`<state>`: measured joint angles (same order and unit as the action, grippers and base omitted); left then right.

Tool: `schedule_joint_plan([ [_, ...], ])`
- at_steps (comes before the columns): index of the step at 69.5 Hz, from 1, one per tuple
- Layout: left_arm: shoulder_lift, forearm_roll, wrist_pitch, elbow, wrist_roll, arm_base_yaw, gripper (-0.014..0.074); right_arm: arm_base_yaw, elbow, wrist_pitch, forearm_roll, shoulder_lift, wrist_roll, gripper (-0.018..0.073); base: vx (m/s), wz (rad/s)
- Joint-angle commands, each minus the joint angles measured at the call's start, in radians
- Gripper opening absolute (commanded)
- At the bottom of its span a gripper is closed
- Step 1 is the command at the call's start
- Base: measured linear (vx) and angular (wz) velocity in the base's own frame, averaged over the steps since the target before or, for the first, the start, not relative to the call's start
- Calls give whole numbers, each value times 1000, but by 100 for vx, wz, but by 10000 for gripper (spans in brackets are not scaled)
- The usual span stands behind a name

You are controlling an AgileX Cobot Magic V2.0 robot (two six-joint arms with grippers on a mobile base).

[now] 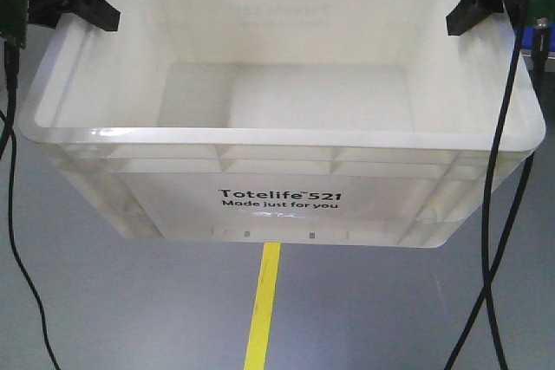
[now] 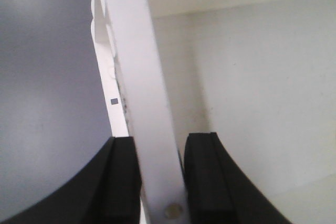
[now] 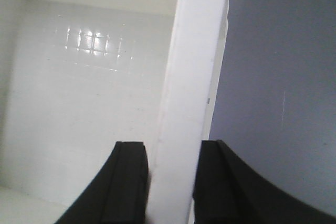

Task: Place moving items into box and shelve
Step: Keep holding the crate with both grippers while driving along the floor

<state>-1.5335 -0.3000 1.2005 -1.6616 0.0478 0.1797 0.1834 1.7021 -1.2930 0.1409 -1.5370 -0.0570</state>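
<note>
Floor (image 1: 130,301), grey, lies nearest in the front view, with a yellow line (image 1: 264,309) running away from the camera and passing under the box (image 1: 277,136). Black cables (image 1: 499,214) hang down at both sides.

The box hangs upright with its mouth upward. Its long axis runs left to right across the view, and its printed long wall (the black print (image 1: 277,198) reads right way up) faces the camera. Inside it, only the bare white bottom and walls show. The ribbed rim runs all round, and the base hangs clear of the floor.

Farther back, one tool sits on each short end. The left tool (image 2: 157,182) is clamped on the left rim, with one black finger (image 2: 123,182) outside the wall and the other inside. The right tool (image 3: 170,182) grips the right rim the same way, with its fingers (image 3: 128,182) pressed against either face of the white wall.
</note>
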Motion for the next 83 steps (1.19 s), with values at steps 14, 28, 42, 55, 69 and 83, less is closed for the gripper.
schedule_joint_plan([
  [14,56,-253,-97,-40,6,32,-4,23,44,16,223,50,9,-4,50,15],
  [28,56,-253,-97,-40,6,32,-4,23,44,16,223,50,9,-4,52,12],
  [42,56,-253,-97,-40,6,32,-4,23,44,16,222,50,9,-4,54,9],
  [55,56,-253,-97,-40,6,32,-4,23,44,16,224,50,9,-4,56,4],
  [69,56,-253,-97,-40,6,32,-4,23,44,16,223,50,9,-4,57,1],
  [83,56,-252,-97,-40,6,32,-4,23,44,16,223,49,9,-4,58,-3],
])
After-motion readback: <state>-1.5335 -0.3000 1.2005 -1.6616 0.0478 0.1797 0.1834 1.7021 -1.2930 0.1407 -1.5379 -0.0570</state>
